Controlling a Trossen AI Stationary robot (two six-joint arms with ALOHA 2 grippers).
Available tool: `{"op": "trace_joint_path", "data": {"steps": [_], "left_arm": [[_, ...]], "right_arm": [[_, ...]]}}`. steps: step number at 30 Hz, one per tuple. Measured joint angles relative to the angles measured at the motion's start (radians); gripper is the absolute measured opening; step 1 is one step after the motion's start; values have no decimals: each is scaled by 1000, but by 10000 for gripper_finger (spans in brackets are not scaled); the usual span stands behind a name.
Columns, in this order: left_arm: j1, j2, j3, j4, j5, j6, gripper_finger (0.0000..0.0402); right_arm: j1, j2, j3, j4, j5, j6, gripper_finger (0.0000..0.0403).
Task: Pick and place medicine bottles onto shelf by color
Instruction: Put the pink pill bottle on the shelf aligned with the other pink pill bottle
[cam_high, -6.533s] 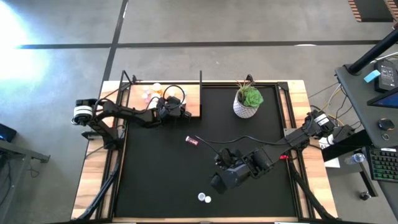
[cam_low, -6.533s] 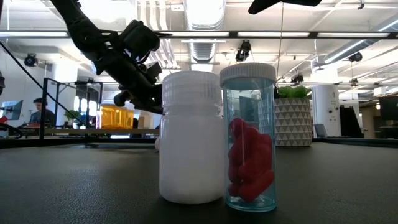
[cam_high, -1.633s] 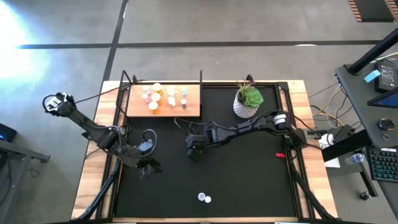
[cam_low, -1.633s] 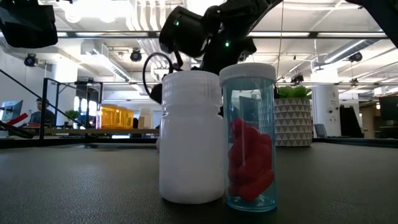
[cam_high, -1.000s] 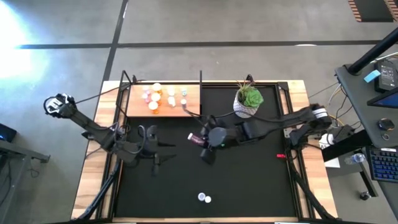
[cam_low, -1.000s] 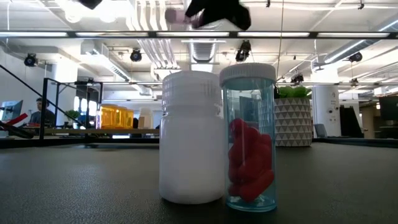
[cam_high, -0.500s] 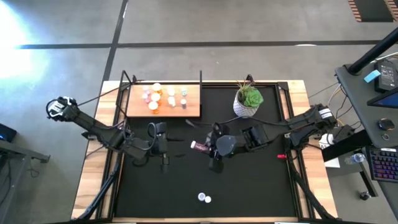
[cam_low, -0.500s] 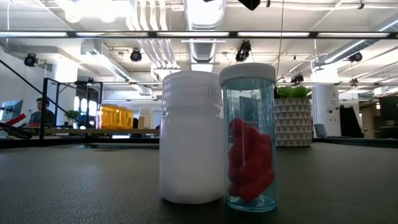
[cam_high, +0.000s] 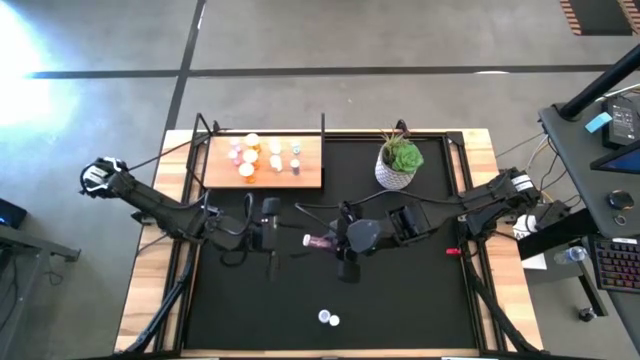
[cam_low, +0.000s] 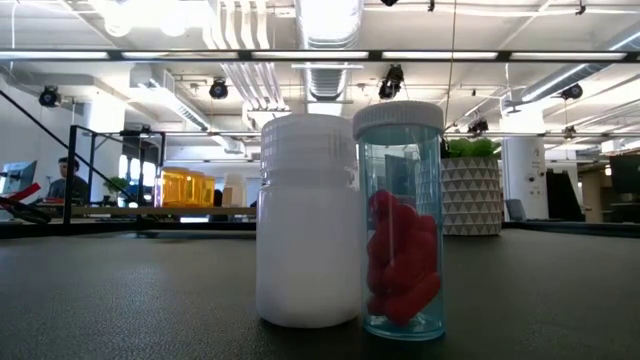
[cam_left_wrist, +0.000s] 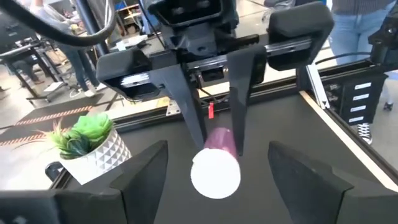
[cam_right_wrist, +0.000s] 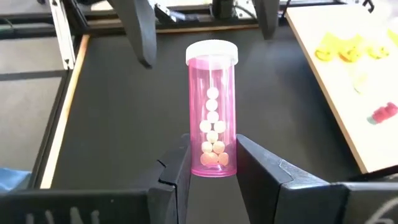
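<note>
**Handover set up over the mat**

Pink bottle (cam_high: 322, 241) hangs sideways above mid-mat, its base pinched in the right gripper (cam_right_wrist: 210, 163), white cap toward the left gripper (cam_high: 270, 238). That pose looks chosen for a pass: the left jaws stand wide, either side of the cap, not touching. The shelf (cam_high: 262, 179) lies on the left arm's side. The bottle is clear magenta, with small pale pills inside. A white bottle (cam_low: 306, 220) and blue bottle (cam_low: 401, 220) wait at the near edge.
</note>
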Motion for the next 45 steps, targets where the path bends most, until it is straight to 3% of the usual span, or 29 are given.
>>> {"op": "trace_joint_path", "data": {"steps": [7, 30, 37, 45], "left_arm": [[6, 0, -6, -2, 1, -52, 249], [20, 1, -11, -3, 18, -98, 113], [20, 1, -11, -4, 18, -101, 100], [22, 1, -12, -7, 19, -106, 98]], "right_arm": [[0, 0, 2, 24, 0, -16, 100], [0, 0, 3, 25, 0, -16, 100], [0, 0, 3, 24, 0, -15, 101], [0, -15, 3, -1, -3, 49, 153]]}}
